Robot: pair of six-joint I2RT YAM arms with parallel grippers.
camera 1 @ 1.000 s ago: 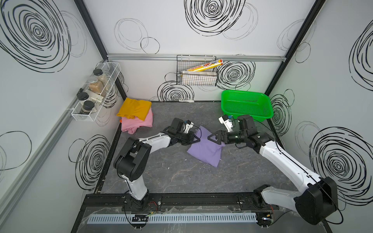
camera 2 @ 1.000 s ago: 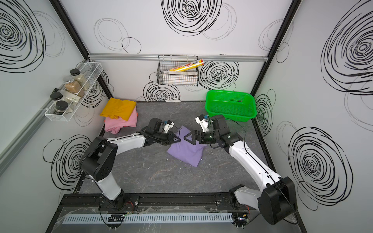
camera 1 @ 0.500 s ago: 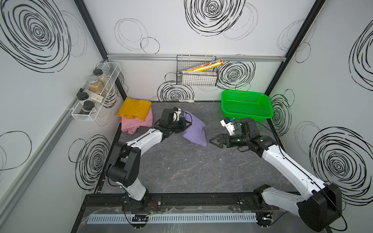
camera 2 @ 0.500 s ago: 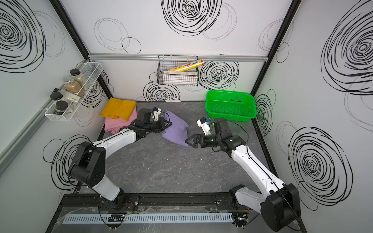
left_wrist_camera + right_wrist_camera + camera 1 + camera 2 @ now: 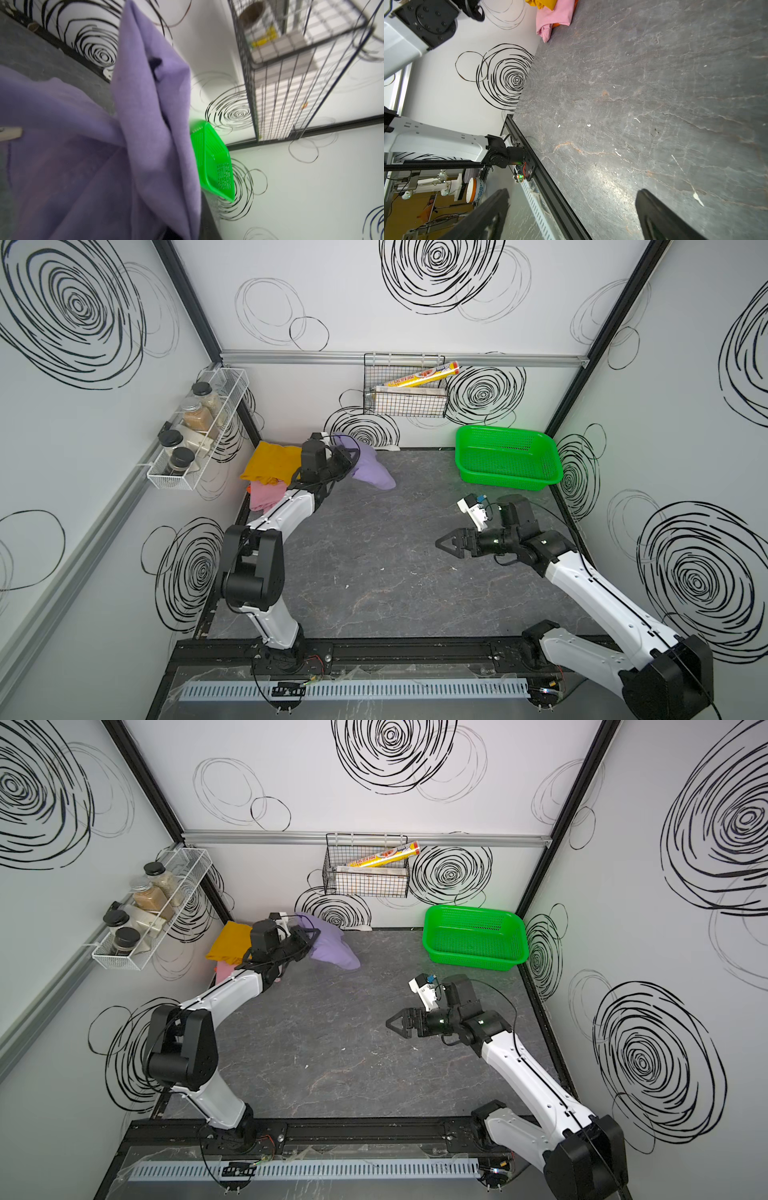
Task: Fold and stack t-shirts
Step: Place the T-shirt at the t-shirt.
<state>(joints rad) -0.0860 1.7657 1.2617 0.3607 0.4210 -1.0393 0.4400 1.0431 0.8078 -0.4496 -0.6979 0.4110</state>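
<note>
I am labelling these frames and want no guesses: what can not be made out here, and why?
- Left gripper: its grip on the purple shirt is too small and dark in both top views; the left wrist view shows the cloth close up, but hardly the fingers.
- Pink shirt: mostly under the yellow shirt in both top views; cut by the edge in the right wrist view.
- Jars: too small in the top views to identify.

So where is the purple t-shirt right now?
In both top views the purple t-shirt is gripped by the left hand at the back left, just right of the yellow t-shirt on the pink t-shirt.
</note>
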